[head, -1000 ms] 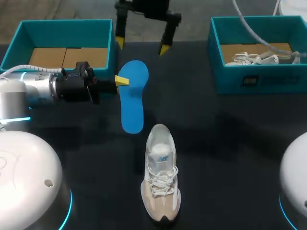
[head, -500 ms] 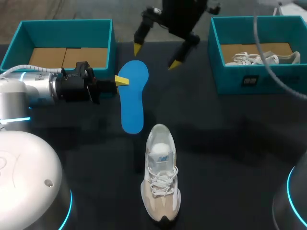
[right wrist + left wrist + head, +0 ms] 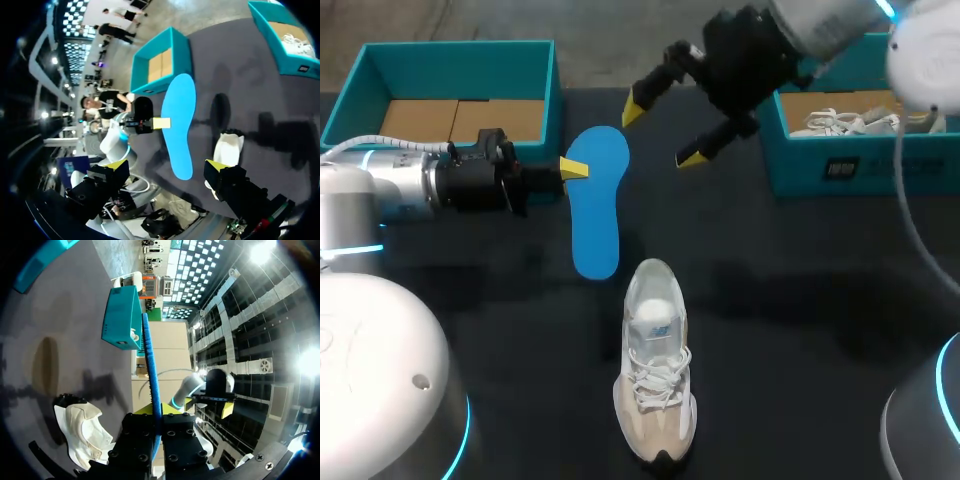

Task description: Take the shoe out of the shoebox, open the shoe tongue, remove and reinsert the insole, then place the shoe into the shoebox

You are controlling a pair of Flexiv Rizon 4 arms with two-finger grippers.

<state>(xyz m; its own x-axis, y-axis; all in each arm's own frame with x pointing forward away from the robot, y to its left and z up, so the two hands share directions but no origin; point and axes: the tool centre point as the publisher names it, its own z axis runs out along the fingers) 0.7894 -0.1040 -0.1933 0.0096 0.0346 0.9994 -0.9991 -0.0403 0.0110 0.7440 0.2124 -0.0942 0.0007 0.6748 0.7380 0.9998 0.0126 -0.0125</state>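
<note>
My left gripper [image 3: 573,168] is shut on the edge of the blue insole [image 3: 597,205], holding it above the dark table. In the left wrist view the insole [image 3: 151,365] runs edge-on out from between the fingers of that gripper [image 3: 156,411]. The beige and white shoe [image 3: 655,370] stands on the table nearer the front, its opening toward the insole. My right gripper [image 3: 660,133] hangs open and empty, just right of the insole's far end. From the right wrist, the insole [image 3: 179,125] and the shoe [image 3: 227,147] lie ahead of the open fingers [image 3: 216,166].
A teal shoebox [image 3: 545,75] with a cardboard floor sits at the back left. Another teal shoebox [image 3: 840,165] at the back right holds a second pale shoe [image 3: 850,122].
My right arm has swung from the far middle toward the right and turned, its open gripper now tilted beside the insole. The left arm, the insole and the shoe have not moved.
</note>
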